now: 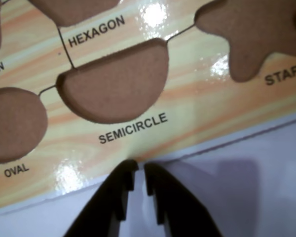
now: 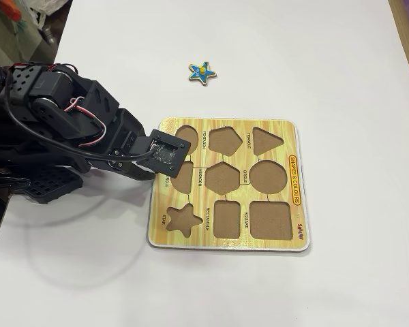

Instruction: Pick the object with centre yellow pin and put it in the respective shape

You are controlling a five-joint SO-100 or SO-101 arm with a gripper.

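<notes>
White tabletop point(image 2: 341, 61) carries a yellow woodgrain board point(image 2: 294, 136) with brown cutouts, all unfilled. Over the board's left edge in the fixed view hangs the black arm point(image 2: 68, 116); its claw point(image 1: 140, 170) is nearly closed and holds nothing, by the semicircle cutout point(image 1: 116, 84). The star cutout point(image 2: 183, 219) sits at the board's near-left corner. The blue star point(image 2: 202, 72) lies well beyond the board.

We saw the small blue star piece with a yellow centre knob point(image 2: 202, 72) lying on the white table point(image 2: 341, 61), well apart from the yellow woodgrain shape board point(image 2: 296, 184). Its brown star-shaped cutout point(image 2: 183, 219) sat empty, and the black arm point(image 2: 75, 129) overhung the board's left edge.
</notes>
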